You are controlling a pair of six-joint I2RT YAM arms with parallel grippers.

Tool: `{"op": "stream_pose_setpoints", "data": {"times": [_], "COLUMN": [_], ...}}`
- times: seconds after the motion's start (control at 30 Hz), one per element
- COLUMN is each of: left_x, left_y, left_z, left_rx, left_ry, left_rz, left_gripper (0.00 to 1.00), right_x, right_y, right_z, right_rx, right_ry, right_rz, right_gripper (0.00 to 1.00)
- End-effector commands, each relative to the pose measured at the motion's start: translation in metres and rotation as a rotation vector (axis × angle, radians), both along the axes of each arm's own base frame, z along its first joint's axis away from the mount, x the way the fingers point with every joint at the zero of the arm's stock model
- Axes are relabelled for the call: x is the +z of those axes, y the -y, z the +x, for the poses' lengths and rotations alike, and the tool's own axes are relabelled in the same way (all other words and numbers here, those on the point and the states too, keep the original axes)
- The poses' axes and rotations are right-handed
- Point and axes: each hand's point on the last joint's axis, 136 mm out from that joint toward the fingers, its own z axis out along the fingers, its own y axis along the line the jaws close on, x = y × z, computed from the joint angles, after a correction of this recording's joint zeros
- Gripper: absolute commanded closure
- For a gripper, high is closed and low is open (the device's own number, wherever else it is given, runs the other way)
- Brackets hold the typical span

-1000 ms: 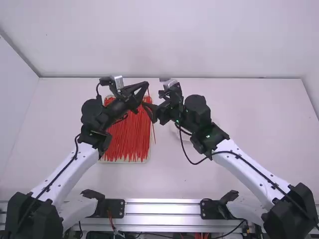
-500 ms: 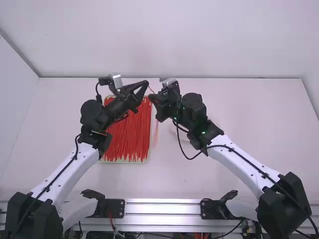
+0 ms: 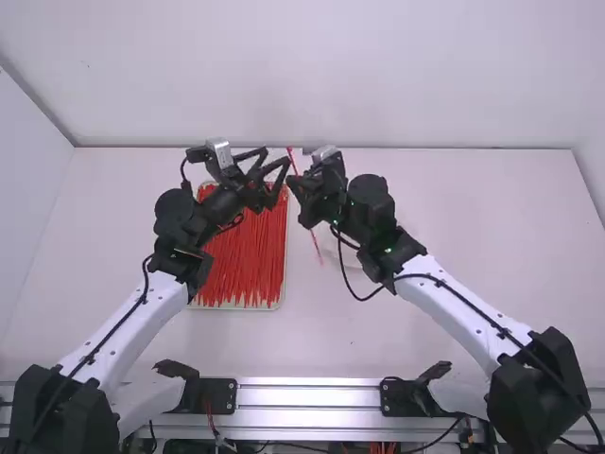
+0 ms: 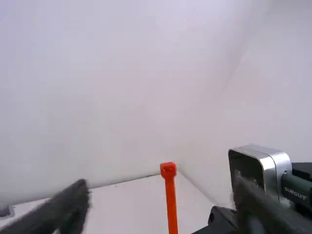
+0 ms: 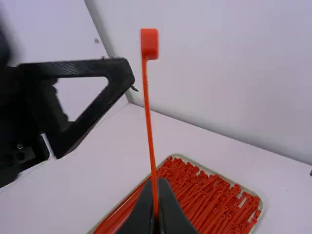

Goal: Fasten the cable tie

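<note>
A single red cable tie (image 3: 304, 213) is pinched in my right gripper (image 3: 297, 186), which is shut on its strap. The tie's head (image 5: 149, 39) points up and away, and its tail slants down toward the table (image 3: 444, 199). In the right wrist view the strap (image 5: 148, 122) rises straight from my closed fingertips (image 5: 155, 202). My left gripper (image 3: 276, 158) stands open just left of the tie's head. In the left wrist view the head (image 4: 168, 169) sits between the spread left fingers (image 4: 63, 207), touching neither.
A beige tray (image 3: 280, 301) holding a heap of very many red cable ties (image 3: 246, 251) lies under the left arm, seen too as a tie pile (image 5: 195, 195). The right wrist's silver camera housing (image 4: 258, 165) is close beside the left gripper. White walls ring the table.
The left gripper has opened its fingers beside the tie's head. The right gripper has closed on the tie.
</note>
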Motion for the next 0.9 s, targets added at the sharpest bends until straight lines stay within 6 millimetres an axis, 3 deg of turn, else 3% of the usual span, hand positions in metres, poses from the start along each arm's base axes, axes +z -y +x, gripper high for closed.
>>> {"op": "stream_pose_setpoints", "data": {"times": [0.0,0.07,0.27,0.47,0.63,0.87], "left_x": [0.003,0.003,0.013,0.039,0.061,0.082], "left_y": [-0.004,-0.006,-0.009,-0.006,0.010,0.027], "left_z": [0.002,0.004,-0.003,-0.023,-0.042,-0.058], "left_rx": [0.045,0.062,-0.018,-0.192,-0.397,-0.705], "left_ry": [0.026,0.039,0.115,0.236,0.325,0.402], "left_rz": [0.016,0.030,0.103,0.202,0.263,0.349], "left_gripper": [0.07,0.00,0.01,0.01,0.01,0.01], "right_x": [0.021,0.025,0.042,0.065,0.080,0.093], "right_y": [0.002,0.008,0.028,0.050,0.055,0.044], "right_z": [-0.001,-0.002,-0.015,-0.034,-0.045,-0.062], "right_rx": [0.042,0.090,0.261,0.449,0.513,0.575], "right_ry": [0.034,0.039,0.078,0.151,0.196,0.271], "right_rz": [0.031,0.041,0.084,0.135,0.163,0.175], "right_gripper": [1.00,1.00,1.00,1.00,1.00,1.00]}}
